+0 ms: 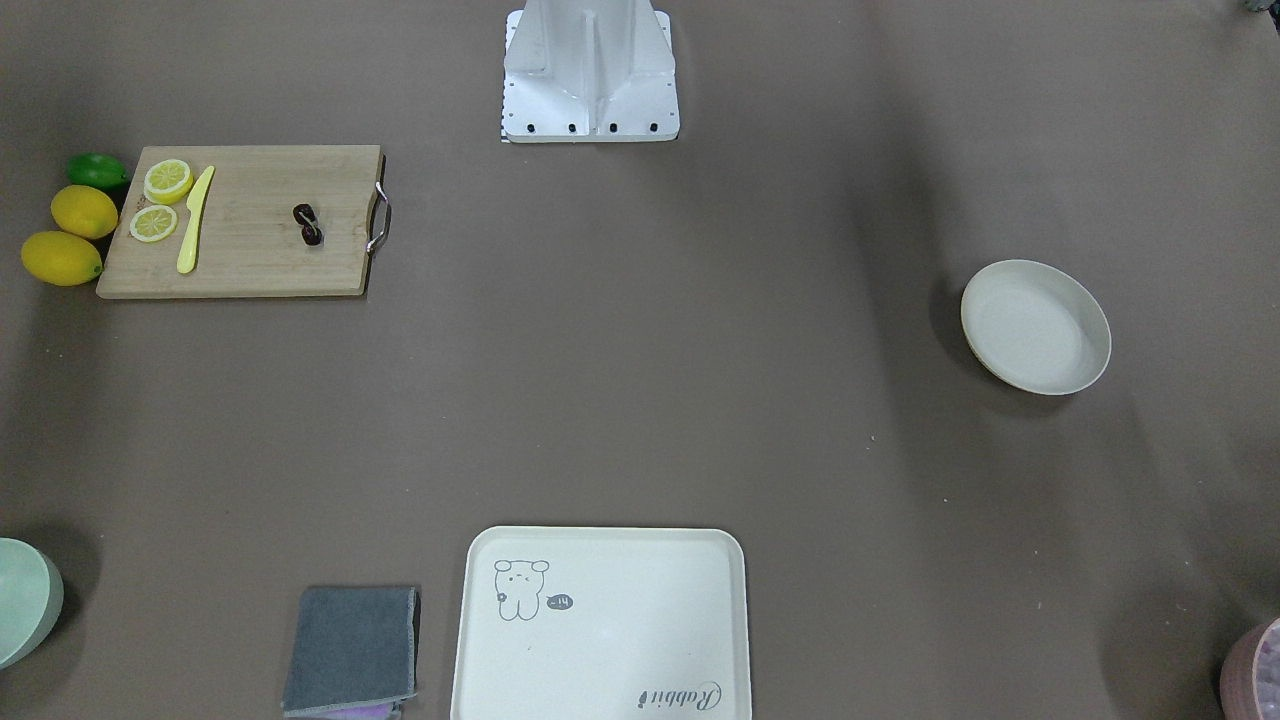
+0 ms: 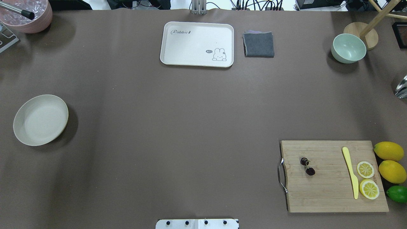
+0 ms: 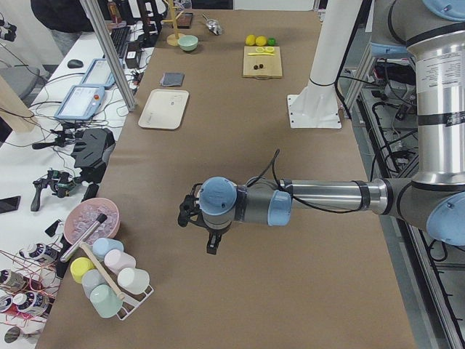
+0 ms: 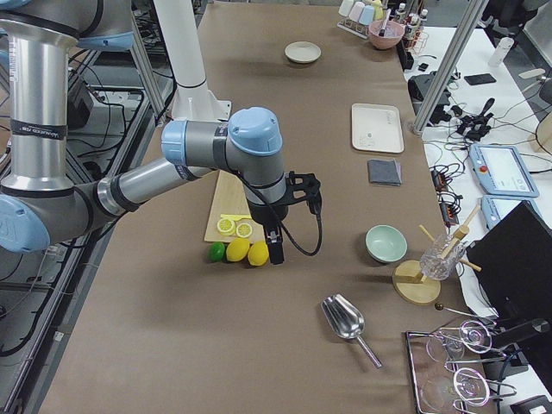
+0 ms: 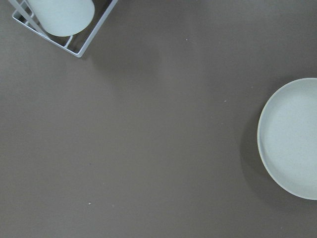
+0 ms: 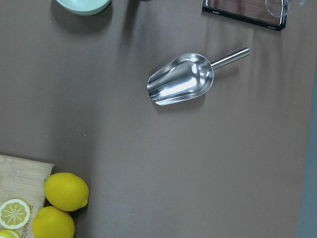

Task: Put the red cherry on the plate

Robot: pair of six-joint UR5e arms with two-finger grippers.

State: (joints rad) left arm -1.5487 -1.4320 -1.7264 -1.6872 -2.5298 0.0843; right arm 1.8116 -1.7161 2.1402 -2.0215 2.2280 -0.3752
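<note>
The red cherry, a small dark joined pair, lies on the wooden cutting board on the robot's right side. The round cream plate sits empty on the robot's left side, far from the board. My left gripper hovers above the table near the plate. My right gripper hangs above the lemons beside the board. Both grippers show only in the side views, so I cannot tell whether they are open or shut.
Lemon slices, a yellow knife, two lemons and a lime crowd the board's outer end. A rabbit tray, grey cloth and green bowl line the far edge. A metal scoop lies beyond the lemons.
</note>
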